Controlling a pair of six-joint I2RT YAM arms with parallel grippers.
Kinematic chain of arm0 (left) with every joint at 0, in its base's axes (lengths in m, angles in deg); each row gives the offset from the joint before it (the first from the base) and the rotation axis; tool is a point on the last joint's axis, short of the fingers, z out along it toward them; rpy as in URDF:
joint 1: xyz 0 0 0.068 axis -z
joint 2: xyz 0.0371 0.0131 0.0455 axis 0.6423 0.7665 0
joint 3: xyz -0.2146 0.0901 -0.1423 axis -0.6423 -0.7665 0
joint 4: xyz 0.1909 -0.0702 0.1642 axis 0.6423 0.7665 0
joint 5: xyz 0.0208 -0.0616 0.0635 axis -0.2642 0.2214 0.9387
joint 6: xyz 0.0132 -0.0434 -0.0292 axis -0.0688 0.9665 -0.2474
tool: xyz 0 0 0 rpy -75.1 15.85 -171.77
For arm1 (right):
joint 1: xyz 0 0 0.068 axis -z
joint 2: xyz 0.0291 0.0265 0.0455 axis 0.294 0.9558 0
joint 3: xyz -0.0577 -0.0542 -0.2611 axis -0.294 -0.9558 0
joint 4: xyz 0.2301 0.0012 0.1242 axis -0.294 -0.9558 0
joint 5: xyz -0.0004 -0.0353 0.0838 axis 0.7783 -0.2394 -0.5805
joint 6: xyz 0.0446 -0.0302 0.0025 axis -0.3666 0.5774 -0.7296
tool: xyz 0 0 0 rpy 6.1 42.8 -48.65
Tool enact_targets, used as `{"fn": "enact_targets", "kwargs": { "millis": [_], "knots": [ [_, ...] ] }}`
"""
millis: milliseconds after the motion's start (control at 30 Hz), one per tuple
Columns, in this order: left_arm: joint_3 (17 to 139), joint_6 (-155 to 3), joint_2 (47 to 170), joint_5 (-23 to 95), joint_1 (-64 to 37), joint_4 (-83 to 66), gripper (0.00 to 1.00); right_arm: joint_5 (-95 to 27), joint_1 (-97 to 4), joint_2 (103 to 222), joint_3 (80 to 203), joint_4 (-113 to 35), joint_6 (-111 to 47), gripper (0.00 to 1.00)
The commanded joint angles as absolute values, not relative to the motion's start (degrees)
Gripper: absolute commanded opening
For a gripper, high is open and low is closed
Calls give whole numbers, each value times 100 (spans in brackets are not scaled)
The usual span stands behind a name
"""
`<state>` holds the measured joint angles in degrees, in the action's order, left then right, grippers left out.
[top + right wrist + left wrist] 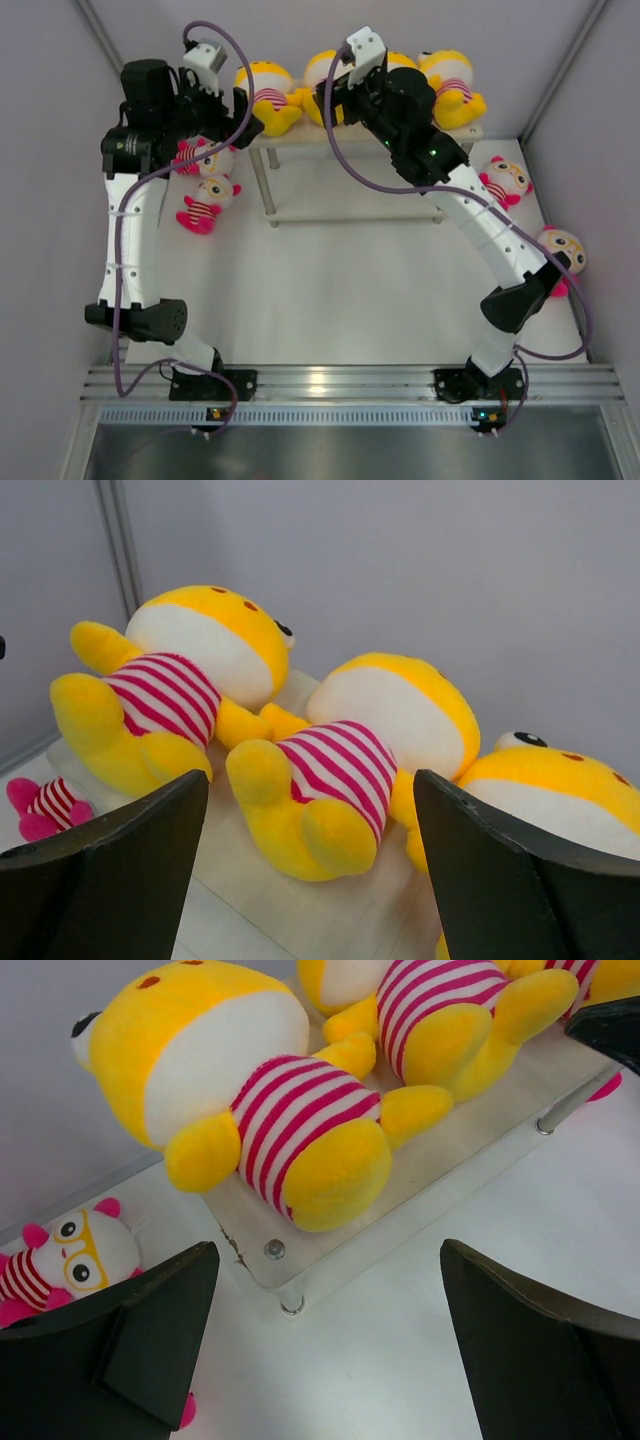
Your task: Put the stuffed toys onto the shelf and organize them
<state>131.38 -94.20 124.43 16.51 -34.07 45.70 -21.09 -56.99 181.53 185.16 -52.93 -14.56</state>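
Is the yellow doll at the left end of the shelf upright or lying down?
Lying down: the yellow doll is stretched flat on the shelf, legs at its front edge.

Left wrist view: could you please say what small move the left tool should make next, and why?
Probably move in toward the yellow doll at the shelf's left end and close on it to adjust it: the left tool is open and empty, and the yellow doll already lies on top.

No legible text, label, brand or number was visible, none on the striped shirts of the yellow plush dolls (300, 1120), none on the pale off-white shelf board (440, 1170).
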Motion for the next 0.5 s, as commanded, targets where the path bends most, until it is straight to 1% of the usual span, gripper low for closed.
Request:
{"fn": "enact_targets", "kwargs": {
  "millis": [0, 100, 133, 233, 267, 300, 367, 400, 467],
  "knots": [
    [13276, -9352, 12544, 1418, -3259, 4103, 98, -1758, -5612, 18174, 18455, -5012, -1728, 83],
    [13267, -9352, 12587, 1681, -3101, 3971, 97, -1731, -5516, 18130, 18272, -4925, -1860, 78],
    [13267, -9326, 12631, 1725, -3065, 3901, 97, -1731, -5498, 18104, 18201, -4863, -1886, 74],
    [13276, -9255, 12728, 1743, -3003, 3796, 91, -1801, -5454, 18051, 17981, -4766, -1931, 68],
    [13285, -9255, 12772, 1734, -2994, 3786, 88, -1845, -5445, 18051, 17963, -4774, -1948, 67],
    [13285, -9273, 12790, 1726, -2986, 3795, 81, -1863, -5436, 18042, 17902, -4775, -1957, 67],
    [13276, -9404, 12834, 1664, -2977, 3778, 75, -1881, -5436, 18033, 17849, -4775, -1966, 67],
    [13276, -9439, 12851, 1655, -2977, 3778, 67, -1881, -5427, 18025, 17823, -4775, -1966, 66],
    [13259, -9598, 12869, 1673, -2977, 3769, 59, -1881, -5401, 18016, 17805, -4757, -1975, 62]
  ]
}}
